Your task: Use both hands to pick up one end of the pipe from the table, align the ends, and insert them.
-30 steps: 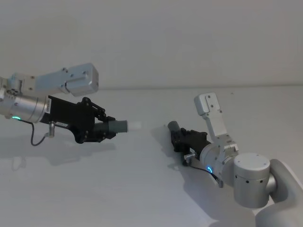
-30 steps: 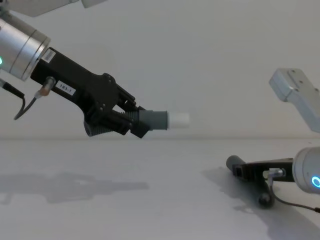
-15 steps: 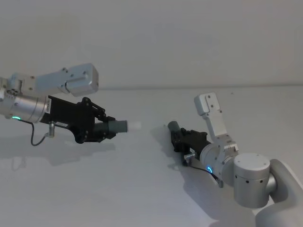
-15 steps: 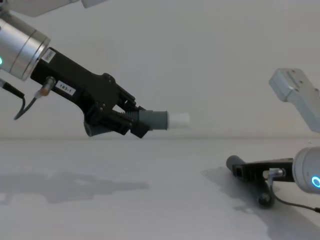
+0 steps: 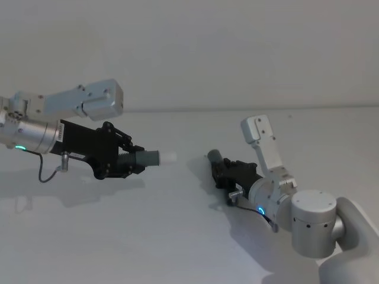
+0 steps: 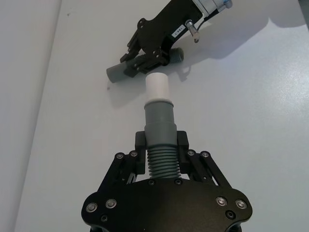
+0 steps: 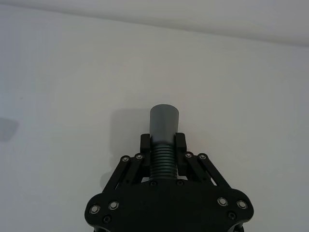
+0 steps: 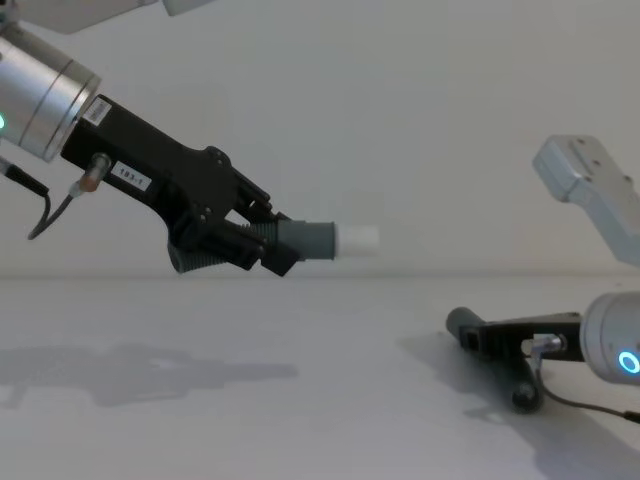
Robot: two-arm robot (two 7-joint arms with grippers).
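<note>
Holds the white-tipped pipe piece (image 8: 318, 240) by its ribbed section in the left gripper (image 8: 268, 245), fingers closed snug on it, lifted well above the left side of the desk (image 5: 148, 236), white stub (image 8: 358, 238) pointing toward the desk's right side. Clamps the other grey piece (image 5: 214, 157) by its ribs in the right gripper (image 5: 222, 173), fingers likewise closed, low over the desk's right side, free end aimed toward the desk's far left; cannot tell whether touching the desk. Leaves the two ends well apart, at different heights above the desk.
</note>
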